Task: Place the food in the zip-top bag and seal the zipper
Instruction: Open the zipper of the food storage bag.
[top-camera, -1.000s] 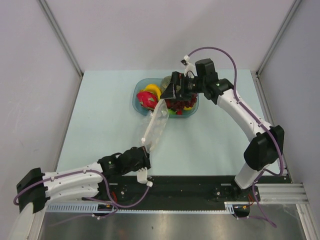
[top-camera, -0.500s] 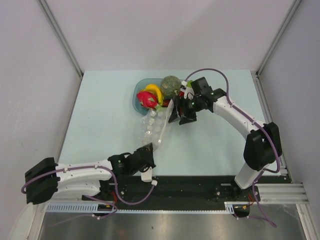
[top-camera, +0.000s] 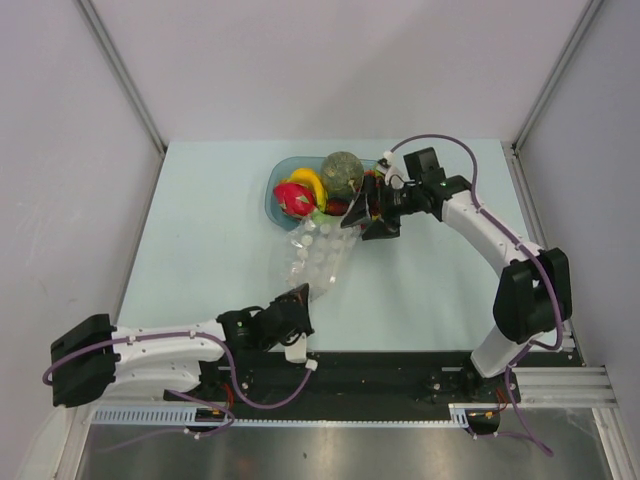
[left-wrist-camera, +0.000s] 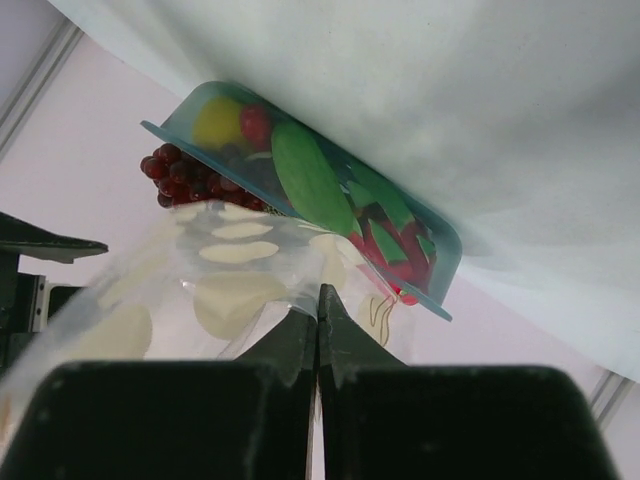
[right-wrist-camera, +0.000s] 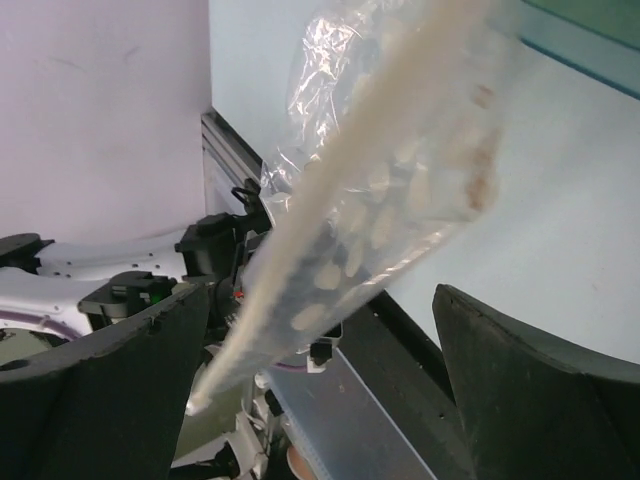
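Observation:
The dotted zip-top bag (top-camera: 316, 255) stretches from the blue bowl (top-camera: 276, 192) toward the arm bases. My left gripper (top-camera: 298, 298) is shut on its near corner; in the left wrist view the closed fingertips (left-wrist-camera: 318, 305) pinch the bag's edge (left-wrist-camera: 225, 295). My right gripper (top-camera: 367, 221) is open at the bag's far end beside the bowl. In the right wrist view the bag (right-wrist-camera: 385, 200) hangs between the spread fingers (right-wrist-camera: 120, 385), untouched, with a pale strip along its edge. The grey-green ball (top-camera: 342, 170) and the dark red grapes (top-camera: 340, 207) are in the bowl; the grapes (left-wrist-camera: 183, 175) show at its rim.
The bowl (left-wrist-camera: 330, 200) also holds a pink dragon fruit (top-camera: 293, 198) and a yellow banana (top-camera: 308, 180). The black base rail (top-camera: 400, 372) runs along the table's near edge. Grey walls stand on the left, right and far sides.
My right gripper came off the bowl to the bag's far end, then edged right. My left gripper held the bag's corner in place. The bag lies flatter and wider.

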